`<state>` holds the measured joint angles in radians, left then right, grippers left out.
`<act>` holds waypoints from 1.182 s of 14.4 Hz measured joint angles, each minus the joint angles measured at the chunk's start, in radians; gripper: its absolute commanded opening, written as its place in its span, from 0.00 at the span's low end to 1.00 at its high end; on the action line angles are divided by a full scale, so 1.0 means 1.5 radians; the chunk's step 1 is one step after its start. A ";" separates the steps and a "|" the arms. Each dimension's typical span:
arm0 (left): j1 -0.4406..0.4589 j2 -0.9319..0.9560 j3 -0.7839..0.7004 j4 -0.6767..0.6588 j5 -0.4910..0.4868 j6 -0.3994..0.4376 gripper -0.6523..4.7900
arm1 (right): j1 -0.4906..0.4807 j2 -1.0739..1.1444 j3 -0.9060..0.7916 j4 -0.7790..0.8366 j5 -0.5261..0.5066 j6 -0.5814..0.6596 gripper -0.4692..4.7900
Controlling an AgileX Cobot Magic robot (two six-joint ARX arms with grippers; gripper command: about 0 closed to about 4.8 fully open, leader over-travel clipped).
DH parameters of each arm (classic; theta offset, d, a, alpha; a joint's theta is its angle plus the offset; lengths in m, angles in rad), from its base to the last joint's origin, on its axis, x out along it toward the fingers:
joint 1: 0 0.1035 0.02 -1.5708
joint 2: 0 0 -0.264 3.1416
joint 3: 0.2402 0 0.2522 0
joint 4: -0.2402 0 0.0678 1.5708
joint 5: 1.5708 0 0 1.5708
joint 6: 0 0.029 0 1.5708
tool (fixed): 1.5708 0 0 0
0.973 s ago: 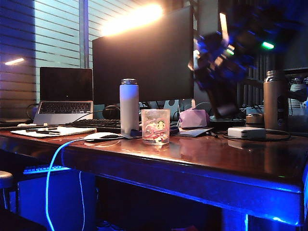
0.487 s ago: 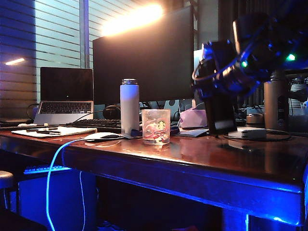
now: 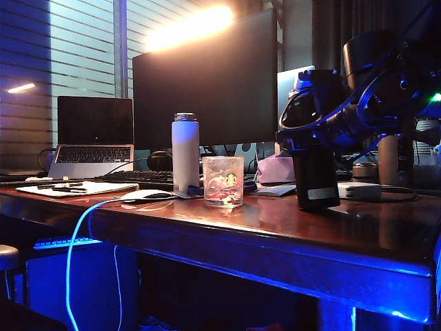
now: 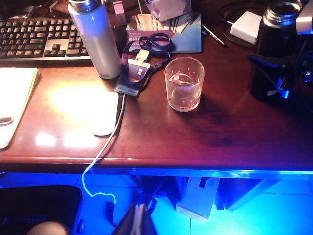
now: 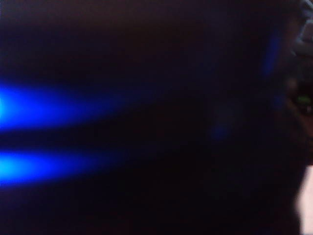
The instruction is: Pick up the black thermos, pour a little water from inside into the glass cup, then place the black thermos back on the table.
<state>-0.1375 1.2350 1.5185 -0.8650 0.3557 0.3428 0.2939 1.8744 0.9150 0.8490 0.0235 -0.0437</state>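
Exterior view showed the right gripper (image 3: 313, 141) wrapped round the upper half of the black thermos (image 3: 315, 181), its jaws held wide by the bottle's girth and pressed on either side of it. The thermos stood upright, long axis vertical, its base on or just above the table (image 3: 227, 224); I could not tell whether it bore its own weight. A pale label sat low on its body.

From the thermos, the glass cup (image 3: 222, 181) lay toward nine o'clock, near but apart, with bare wood between them. In the left wrist view the cup (image 4: 184, 83) held a little clear water, and the thermos (image 4: 273, 49) stood off toward three o'clock with its mouth uncapped. Judging from that, the pour looked done and the setting-down was the step in hand: the coming move turned on the bottle staying vertical while the jaws let go sideways and drew off.

The right arm was plainly the nearer one. The left gripper was shut on nothing. The right wrist view was nearly black with blue streaks and gave nothing.

Counted: one black thermos, one glass cup, one white bottle (image 3: 185, 152) at the cup's nine o'clock, one bronze bottle (image 3: 391, 141) behind the arm, one keyboard (image 4: 39, 38), one mouse (image 4: 104, 112).
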 measured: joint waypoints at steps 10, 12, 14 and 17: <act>0.000 0.000 0.000 0.000 0.000 0.000 0.16 | -0.001 -0.005 -0.047 0.058 -0.011 0.012 0.82; 0.000 0.000 0.000 0.000 0.000 0.000 0.16 | 0.000 -0.006 -0.053 0.074 -0.017 0.008 0.88; 0.000 0.000 0.000 0.000 0.000 0.000 0.16 | 0.000 -0.014 -0.053 0.084 -0.030 0.006 0.96; 0.000 0.000 0.000 0.000 0.000 0.000 0.16 | 0.000 -0.040 -0.054 0.084 -0.031 0.007 0.96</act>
<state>-0.1379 1.2350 1.5188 -0.8654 0.3557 0.3428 0.2935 1.8149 0.8333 0.9752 -0.0227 -0.0338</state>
